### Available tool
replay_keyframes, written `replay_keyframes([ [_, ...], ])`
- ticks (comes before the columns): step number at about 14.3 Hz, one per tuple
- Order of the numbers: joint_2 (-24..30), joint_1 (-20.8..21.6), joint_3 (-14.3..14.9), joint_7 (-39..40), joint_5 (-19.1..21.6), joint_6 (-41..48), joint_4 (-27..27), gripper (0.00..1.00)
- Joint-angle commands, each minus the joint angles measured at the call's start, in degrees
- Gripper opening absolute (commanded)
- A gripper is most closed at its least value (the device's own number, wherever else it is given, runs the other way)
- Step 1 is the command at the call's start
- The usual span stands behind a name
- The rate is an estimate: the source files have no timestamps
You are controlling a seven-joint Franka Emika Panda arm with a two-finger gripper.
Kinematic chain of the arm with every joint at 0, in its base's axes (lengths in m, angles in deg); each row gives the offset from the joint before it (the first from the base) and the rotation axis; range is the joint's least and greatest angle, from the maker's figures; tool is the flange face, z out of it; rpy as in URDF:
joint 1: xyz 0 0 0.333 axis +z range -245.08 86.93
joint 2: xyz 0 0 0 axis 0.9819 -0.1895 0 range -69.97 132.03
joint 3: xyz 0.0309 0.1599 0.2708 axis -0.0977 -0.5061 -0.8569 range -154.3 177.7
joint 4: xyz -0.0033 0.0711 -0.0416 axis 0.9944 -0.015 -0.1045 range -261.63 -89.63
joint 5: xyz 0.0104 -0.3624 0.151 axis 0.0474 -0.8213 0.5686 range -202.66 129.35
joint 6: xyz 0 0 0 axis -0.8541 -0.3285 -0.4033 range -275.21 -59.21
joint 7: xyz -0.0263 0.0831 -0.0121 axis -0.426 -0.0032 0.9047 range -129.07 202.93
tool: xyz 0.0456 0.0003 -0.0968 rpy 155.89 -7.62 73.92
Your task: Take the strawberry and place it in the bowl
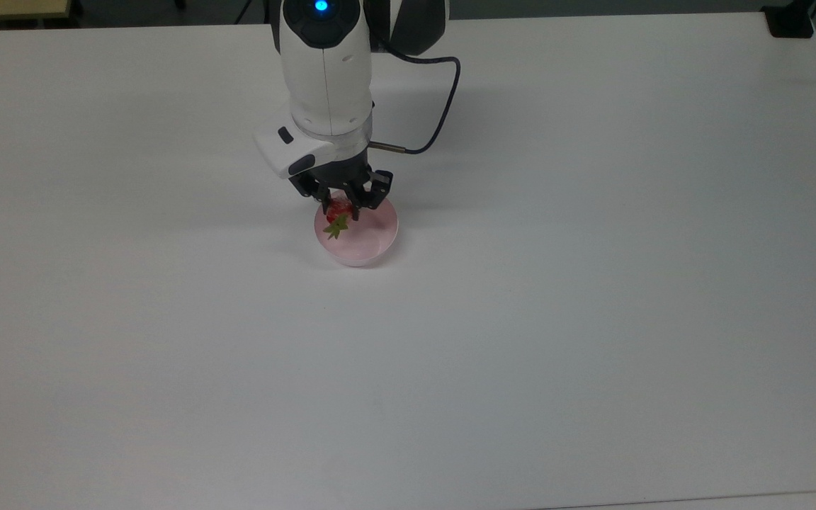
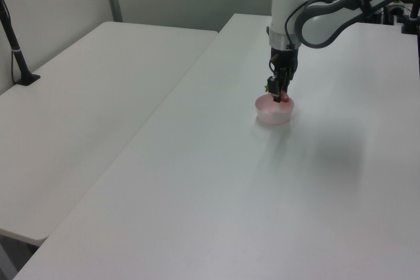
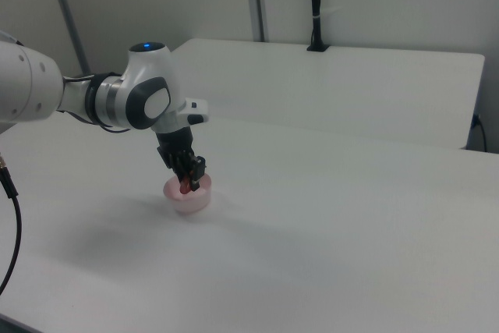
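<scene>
The pale pink bowl (image 1: 365, 244) (image 2: 273, 114) (image 3: 189, 200) stands on the white table. Just above its rim on the top view's left hangs the red strawberry (image 1: 338, 210) (image 3: 185, 187), green cap pointing down the top view. My gripper (image 1: 341, 207) (image 2: 280, 95) (image 3: 188, 180) is shut on the strawberry, fingers pointing down into the bowl's mouth. The white arm reaches in from the top view's upper edge. In the left view the fruit is mostly hidden by the fingers.
The white table (image 1: 521, 354) stretches wide around the bowl. A black cable (image 1: 443, 106) loops off the wrist. A second white table (image 2: 79, 116) stands on the left view's left, with a black post (image 2: 16, 50) on it.
</scene>
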Motion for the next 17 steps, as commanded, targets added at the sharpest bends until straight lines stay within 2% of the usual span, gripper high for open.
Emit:
replay_keyframes([
  [1,-1.05,0.38,-0.23,-3.38,1.66,-2.88,0.52,0.99],
  [5,0.79,0.20,-1.19,-3.38,1.48,-1.30,0.87,1.00],
  [8,7.54,-0.24,-1.19,-6.36,0.96,16.30,7.61,1.00],
  [11,18.08,-0.15,-0.49,-6.46,0.34,26.17,8.34,1.00],
  [12,20.98,0.55,0.55,-6.37,-0.01,29.87,8.60,1.00],
  [14,23.38,1.60,1.18,-6.11,-0.28,33.32,8.60,1.00],
  [16,23.39,2.22,1.27,-5.32,-0.80,32.63,8.52,1.00],
  [17,23.30,2.22,1.44,-2.36,-1.50,31.59,8.52,1.00],
])
